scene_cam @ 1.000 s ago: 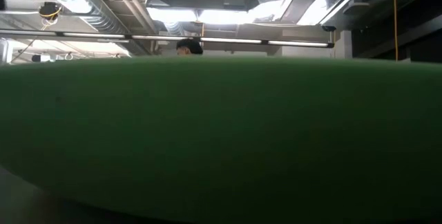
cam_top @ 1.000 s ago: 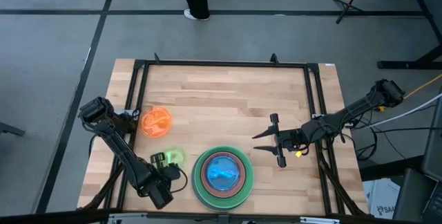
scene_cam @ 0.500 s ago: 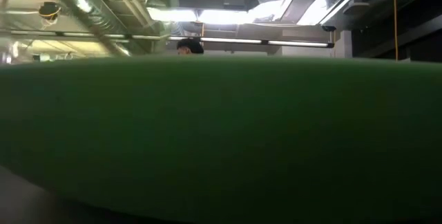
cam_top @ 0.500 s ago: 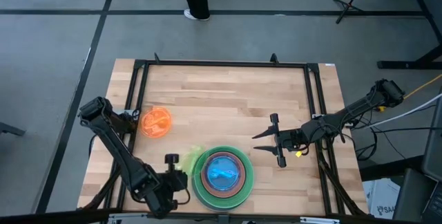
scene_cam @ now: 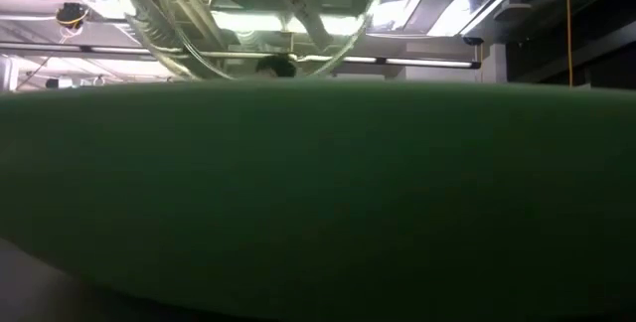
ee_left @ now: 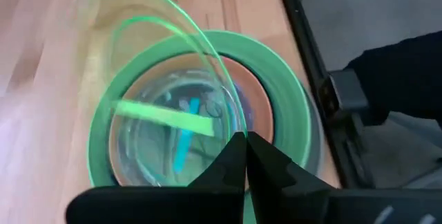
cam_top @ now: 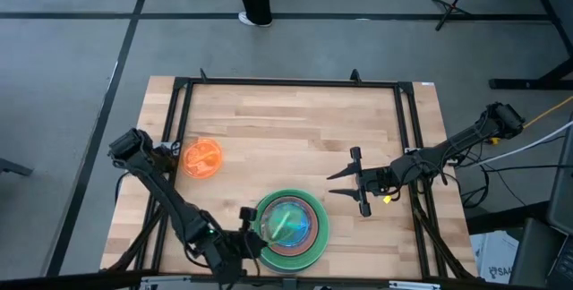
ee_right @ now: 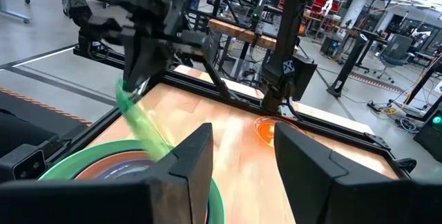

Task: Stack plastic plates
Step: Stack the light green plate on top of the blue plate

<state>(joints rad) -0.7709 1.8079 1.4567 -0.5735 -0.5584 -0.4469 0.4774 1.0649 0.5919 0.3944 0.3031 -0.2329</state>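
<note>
L end effector [cam_top: 253,239] clamps lime plate [cam_top: 282,225] — over stack [cam_top: 315,236], R idle

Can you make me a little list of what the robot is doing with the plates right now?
left gripper: fingers shut on the small translucent lime plastic plate, held tilted over the stack
stack of round plastic plates: near front edge of the wooden table, large light green plate showing as the outer ring
small translucent orange plastic plate: alone on the table, far left, not yet stacked
right gripper: fingers open, empty, waiting right of the stack
</note>
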